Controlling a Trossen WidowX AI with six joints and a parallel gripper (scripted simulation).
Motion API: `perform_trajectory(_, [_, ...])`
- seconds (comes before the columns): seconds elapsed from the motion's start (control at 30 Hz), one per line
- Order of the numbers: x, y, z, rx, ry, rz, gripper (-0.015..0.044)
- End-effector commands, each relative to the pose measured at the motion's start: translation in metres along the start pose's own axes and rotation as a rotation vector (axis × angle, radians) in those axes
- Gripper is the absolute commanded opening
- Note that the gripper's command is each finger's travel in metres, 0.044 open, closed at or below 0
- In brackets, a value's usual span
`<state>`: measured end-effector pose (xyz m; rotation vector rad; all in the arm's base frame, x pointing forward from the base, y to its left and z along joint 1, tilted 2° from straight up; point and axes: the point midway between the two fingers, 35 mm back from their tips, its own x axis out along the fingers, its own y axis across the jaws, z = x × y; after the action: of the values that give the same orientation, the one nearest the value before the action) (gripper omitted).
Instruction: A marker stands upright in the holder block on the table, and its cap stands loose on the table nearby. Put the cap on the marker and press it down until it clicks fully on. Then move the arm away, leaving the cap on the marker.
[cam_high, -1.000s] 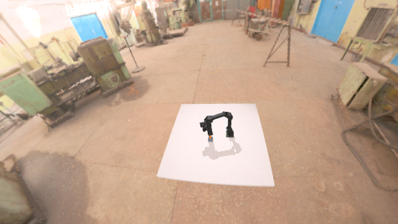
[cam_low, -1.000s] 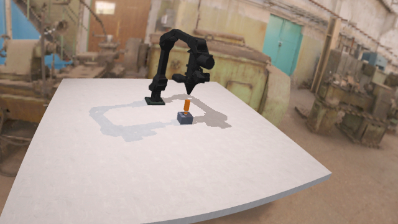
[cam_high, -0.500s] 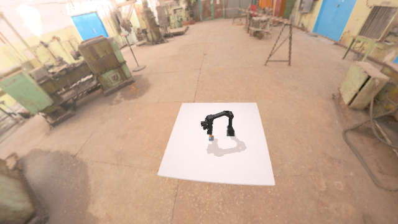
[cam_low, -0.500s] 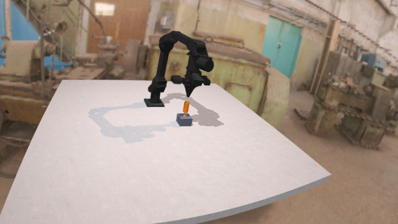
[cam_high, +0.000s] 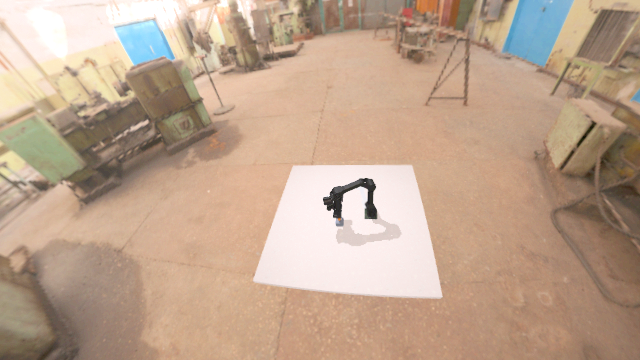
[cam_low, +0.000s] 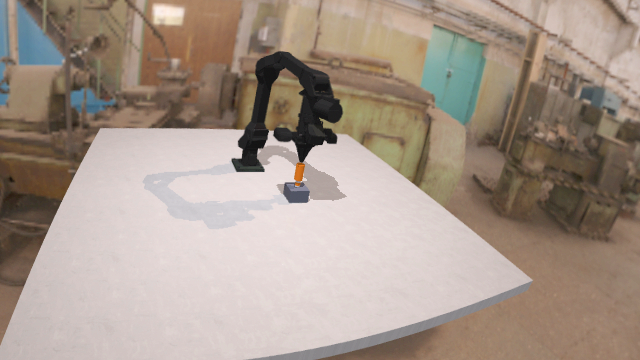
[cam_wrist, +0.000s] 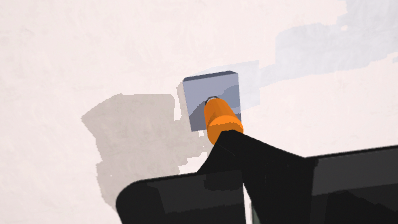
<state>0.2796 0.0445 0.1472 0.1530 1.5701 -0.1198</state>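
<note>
The holder block (cam_high: 339, 223) (cam_low: 296, 194) (cam_wrist: 197, 95), blue-grey, stands on the table. The orange cap (cam_low: 299, 172) (cam_wrist: 218, 112) stands over the marker in the block, looking nearly upright. A short narrower part of the marker (cam_low: 297, 185) shows between cap and block in the exterior view; the rest is hidden. My gripper (cam_low: 301, 160) (cam_wrist: 227, 136) is shut and empty, pointing down. Its closed fingertips are at the top of the cap and look to touch it. I cannot tell whether the cap is fully seated.
The arm's base (cam_high: 370, 213) (cam_low: 248, 165) stands on the white table (cam_high: 310, 270) (cam_low: 200, 290), behind and left of the block in the exterior view. Shadows of the arm lie around the block.
</note>
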Motion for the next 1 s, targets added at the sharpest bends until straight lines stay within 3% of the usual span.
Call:
perform_trajectory(0.0, [0.006,0.000,0.000,0.003,0.001,0.002,0.0000])
perform_trajectory(0.53, [0.010,0.000,0.002,-0.001,-0.009,0.003,0.0000])
perform_trajectory(0.77, [-0.069,0.000,0.001,-0.002,-0.052,0.017,0.0000])
perform_trajectory(0.9, [-0.077,0.000,0.000,0.002,-0.055,0.018,0.0000])
perform_trajectory(0.97, [-0.077,0.000,0.000,0.002,-0.055,0.018,0.0053])
